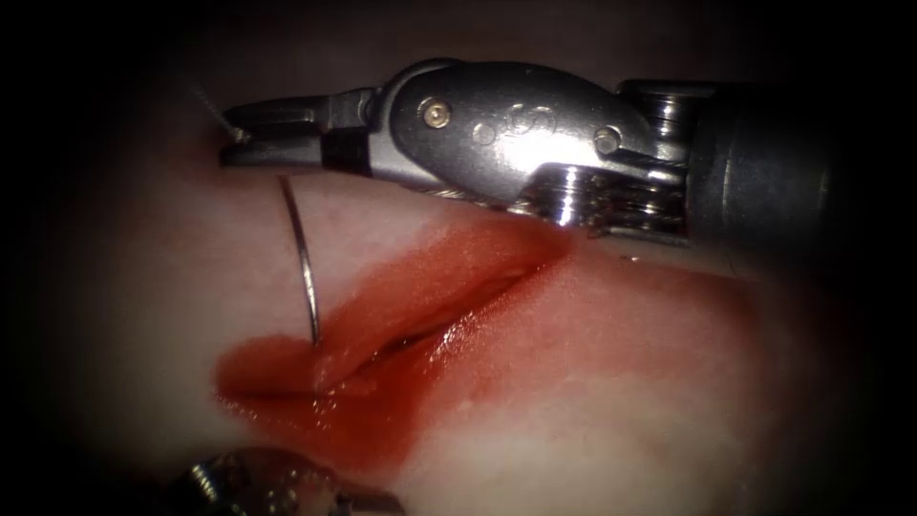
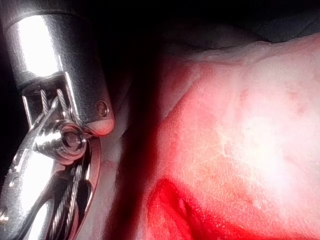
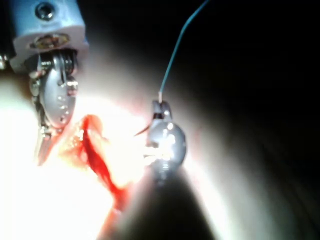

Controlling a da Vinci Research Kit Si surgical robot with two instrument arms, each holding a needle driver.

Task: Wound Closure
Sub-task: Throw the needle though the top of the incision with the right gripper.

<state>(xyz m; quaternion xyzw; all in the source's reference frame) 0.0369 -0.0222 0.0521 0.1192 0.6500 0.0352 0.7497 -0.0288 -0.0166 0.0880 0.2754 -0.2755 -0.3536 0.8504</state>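
needle (image 1: 303,250) upright, tip in cut's left lip | right claw (image 1: 239,134) clamps its tail | left claw unclear

Endoscope view: looking down from above and in front, very near the cut (image 1: 411,325) in the tissue (image 1: 621,382). Left wrist view: looking along its own shaft, close beside the left end effector (image 2: 45,200), across the tissue (image 2: 260,140). Right wrist view: facing the cut (image 3: 95,150) from slightly farther off. Shared by all three: the red-wet cut.
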